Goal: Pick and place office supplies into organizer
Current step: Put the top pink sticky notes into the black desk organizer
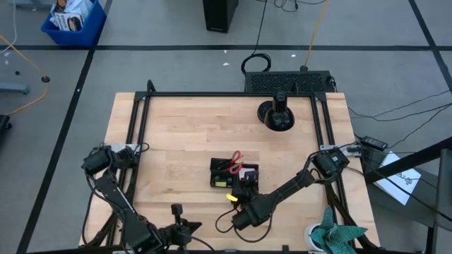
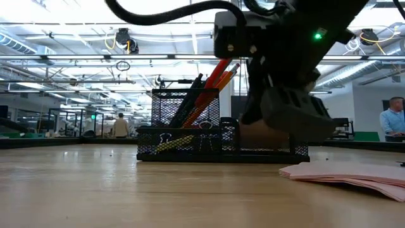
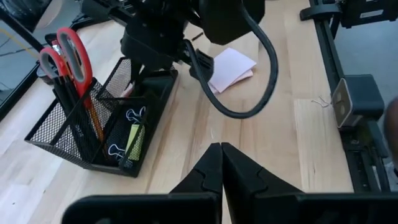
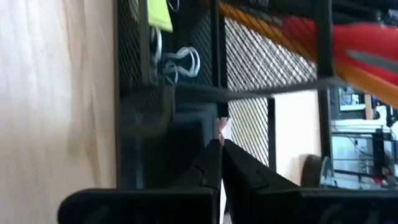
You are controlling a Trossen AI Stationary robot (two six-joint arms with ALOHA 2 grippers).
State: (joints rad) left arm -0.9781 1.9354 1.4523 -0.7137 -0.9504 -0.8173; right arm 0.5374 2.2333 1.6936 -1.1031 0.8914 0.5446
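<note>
Left wrist view shows the pink sticky-note pad [image 3: 231,67] lying flat at the organizer's [image 3: 93,134] two o'clock, light, floppy, best pinched at an edge; both tools, left tool [image 3: 221,163] and right tool [image 4: 219,157], are shut, the left empty; whether the right holds anything, I can't tell.

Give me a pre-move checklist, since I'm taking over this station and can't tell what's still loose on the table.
1. Scissors stand in the organizer: ok.
2. Clips lie in its low front compartment: ok.
3. Pink sticky-note pad stowed: not ok, it lies on the table beside the organizer.
4. Right gripper shut at the organizer's mesh wall: ok; whether it holds anything: cannot tell.
5. Left gripper shut, empty, back from the organizer: ok.
</note>
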